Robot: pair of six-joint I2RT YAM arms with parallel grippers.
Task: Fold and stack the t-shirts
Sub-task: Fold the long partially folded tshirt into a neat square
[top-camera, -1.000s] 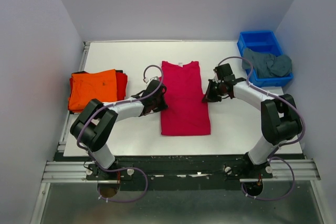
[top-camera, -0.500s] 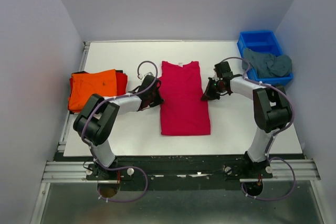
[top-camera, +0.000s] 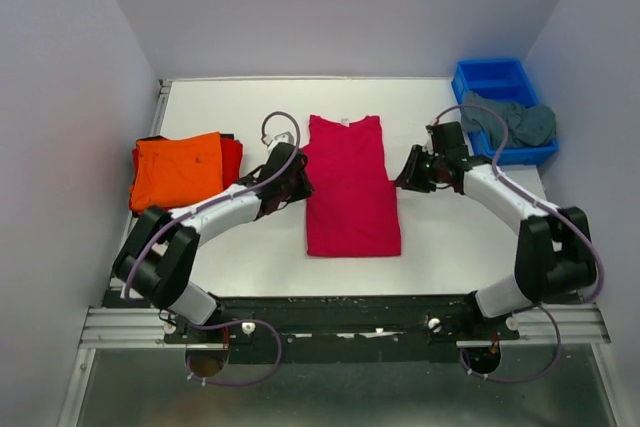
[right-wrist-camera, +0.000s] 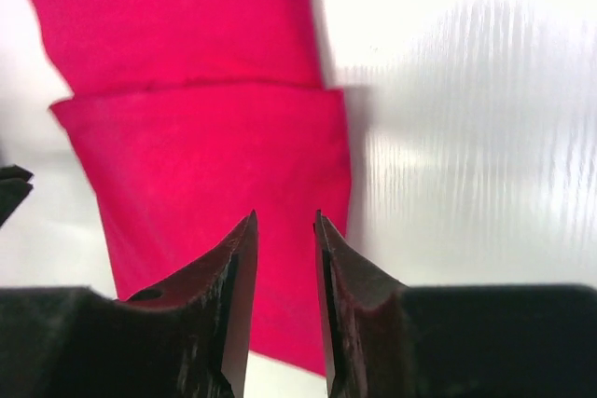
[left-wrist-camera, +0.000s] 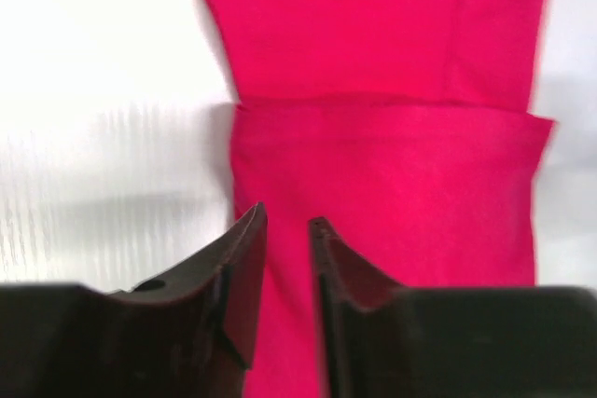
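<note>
The crimson-pink t-shirt point(top-camera: 350, 187) lies flat in the middle of the table, its lower part folded up to the middle, with the collar at the far end. My left gripper point(top-camera: 297, 179) hovers at its left edge, jaws a little apart and empty; the left wrist view shows the shirt point(left-wrist-camera: 392, 165) under the gripper point(left-wrist-camera: 284, 221). My right gripper point(top-camera: 403, 177) is at the shirt's right edge, also slightly open and empty point(right-wrist-camera: 284, 216), over the cloth point(right-wrist-camera: 205, 156). The orange shirt point(top-camera: 178, 169) lies folded on the red shirt point(top-camera: 233, 155) at the left.
The grey-teal shirt point(top-camera: 515, 122) hangs crumpled out of the blue plastic bin point(top-camera: 492, 77) at the back right. The white table point(top-camera: 450, 237) is walled in on three sides. A metal rail runs along the near edge.
Both arms have shifted posture, elbows swinging outward. The left gripper moved slightly back along the shirt's left edge; the right gripper drew slightly right. The shirt has not moved.
</note>
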